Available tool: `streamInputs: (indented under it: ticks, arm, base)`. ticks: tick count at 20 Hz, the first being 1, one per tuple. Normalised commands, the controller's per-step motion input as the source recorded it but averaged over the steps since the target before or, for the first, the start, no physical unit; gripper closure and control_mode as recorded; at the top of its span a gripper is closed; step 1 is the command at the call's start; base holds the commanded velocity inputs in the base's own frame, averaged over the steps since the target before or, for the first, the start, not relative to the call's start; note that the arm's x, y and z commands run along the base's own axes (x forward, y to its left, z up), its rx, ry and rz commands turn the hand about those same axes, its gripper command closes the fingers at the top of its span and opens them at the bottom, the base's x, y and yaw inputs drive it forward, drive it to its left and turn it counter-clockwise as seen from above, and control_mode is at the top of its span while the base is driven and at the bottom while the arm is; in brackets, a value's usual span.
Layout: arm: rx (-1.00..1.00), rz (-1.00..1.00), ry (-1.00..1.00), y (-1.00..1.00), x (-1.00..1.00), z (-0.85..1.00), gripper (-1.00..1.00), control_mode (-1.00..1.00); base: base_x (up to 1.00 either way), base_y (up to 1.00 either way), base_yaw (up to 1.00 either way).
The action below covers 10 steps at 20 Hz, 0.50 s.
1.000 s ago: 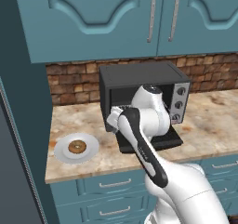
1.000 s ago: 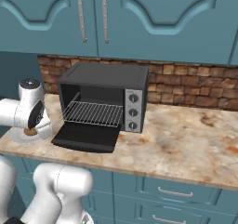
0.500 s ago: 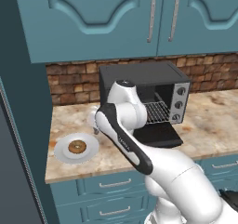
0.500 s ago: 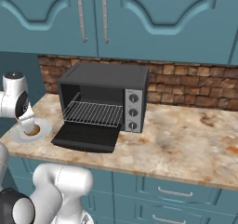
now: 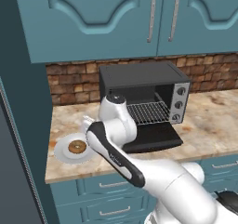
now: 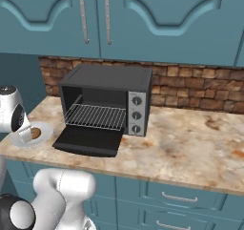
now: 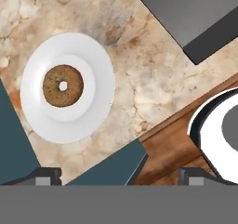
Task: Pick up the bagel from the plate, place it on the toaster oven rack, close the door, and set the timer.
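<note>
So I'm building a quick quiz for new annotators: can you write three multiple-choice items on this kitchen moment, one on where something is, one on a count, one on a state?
1. Where is the bagel?
A. On the oven rack
B. On the plate
C. Between the gripper's fingers

2. How many round knobs are on the oven's front panel?
A. One
B. Three
C. Five

3. How does the oven door stand?
A. Folded down, open
B. Shut
C. Taken off

Key: 1 B, the bagel lies in the middle of the plate on the counter, left of the toaster oven. 2 B, three knobs sit in a column on the silver panel. 3 A, the door lies flat in front of the cavity and the bare rack shows behind it.
</note>
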Motion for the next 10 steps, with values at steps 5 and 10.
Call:
streamInputs:
  ticks: [5,10]
  arm:
    - [0.00,-0.02,-0.03,0.13,0.35,-0.10,-1.00,-1.00]
    - [0.00,-0.02,0.00,0.27,0.42,-0.03,-1.00,-1.00]
  base:
    - [0.00,0.00,0.00]
    - [0.00,0.00,0.00]
